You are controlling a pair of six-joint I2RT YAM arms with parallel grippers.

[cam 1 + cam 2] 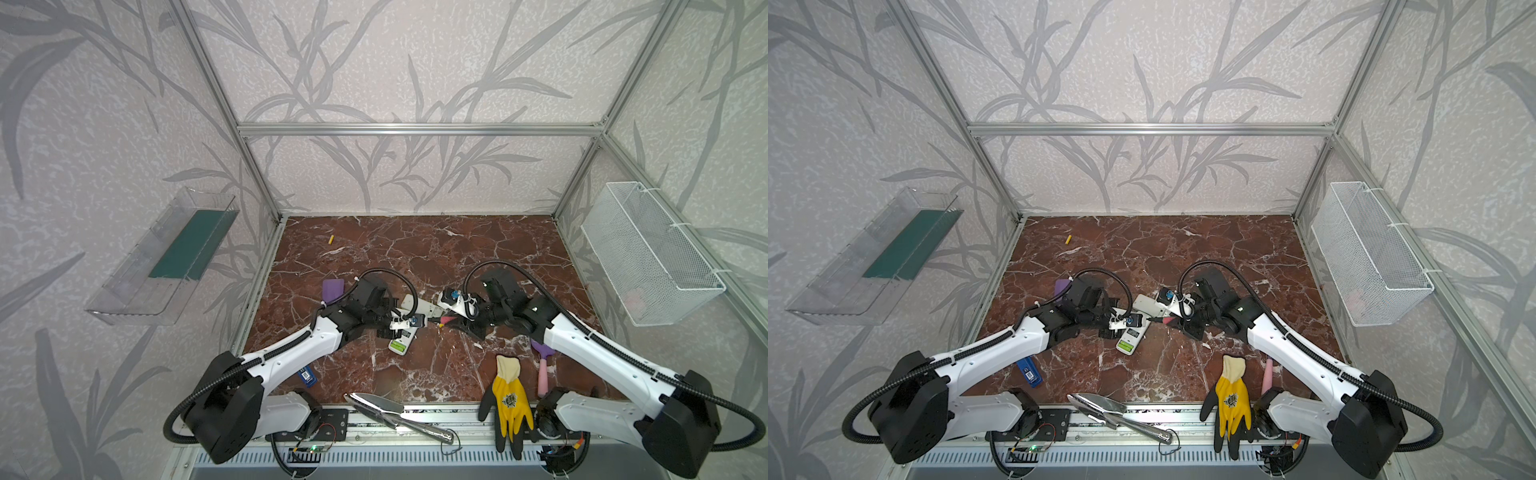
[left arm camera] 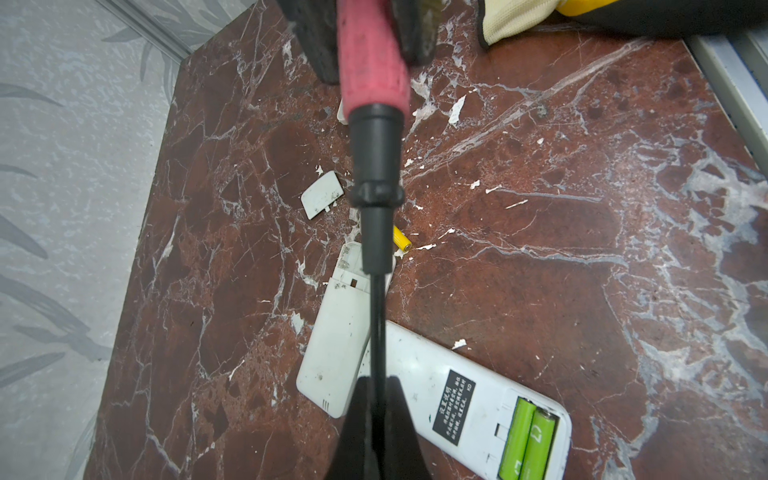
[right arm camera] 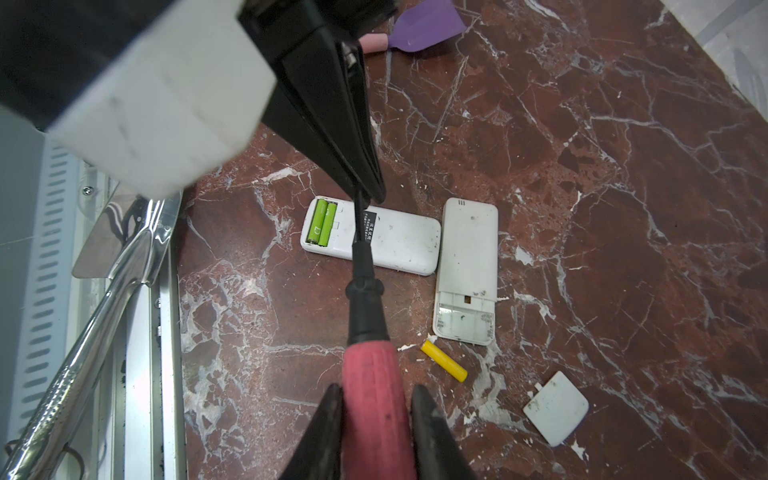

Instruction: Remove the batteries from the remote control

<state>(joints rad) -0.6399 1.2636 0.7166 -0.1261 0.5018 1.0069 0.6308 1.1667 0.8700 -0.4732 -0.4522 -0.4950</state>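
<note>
A white remote control lies back up with its compartment open and two lime green batteries inside. Beside it lies a second white remote with an empty compartment. One yellow battery rests on the table by that end; another lies far back left. A pink-handled screwdriver hangs over the remotes. My left gripper is shut on its black shaft, and my right gripper is closing on its pink handle.
A loose white battery cover lies near the empty remote. A yellow glove, a metal trowel and a purple scraper lie along the front. A wire basket hangs on the right wall, a clear tray on the left.
</note>
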